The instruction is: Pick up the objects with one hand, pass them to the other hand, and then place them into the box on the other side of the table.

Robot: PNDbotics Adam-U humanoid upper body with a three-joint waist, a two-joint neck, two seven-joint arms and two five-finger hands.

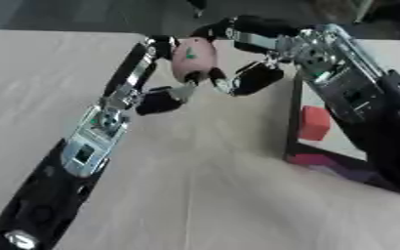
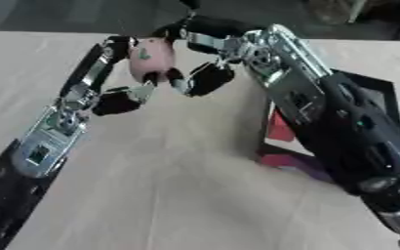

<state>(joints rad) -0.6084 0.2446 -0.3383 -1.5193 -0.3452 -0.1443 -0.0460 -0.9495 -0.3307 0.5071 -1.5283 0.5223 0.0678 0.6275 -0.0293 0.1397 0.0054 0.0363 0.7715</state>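
Both hands meet at the upper centre of the frame, and between them sits the pink object [image 1: 193,58], rounded, with a small green mark on it, held up above the tabletop. The left hand [image 1: 156,80] comes in from the lower left and has its fingers curled round the pink object from the left side. The right hand [image 1: 253,73] reaches in from the right, its fingers bent in against the same object from the other side. So this looks like the handover itself: both hands are on the piece, and I cannot tell which one is giving and which is taking.

As for progress, the pickup seems done and the pass looks under way; the drop into the box is still to come.

Over at the right of the frame lies the box [image 1: 292,127], dark-walled with a pale floor, partly hidden under the right arm. Inside it sits a red block [image 1: 314,122], against the near-left wall, and something purplish shows at its lower edge. The cloth-covered table [image 1: 203,195] fills the rest.
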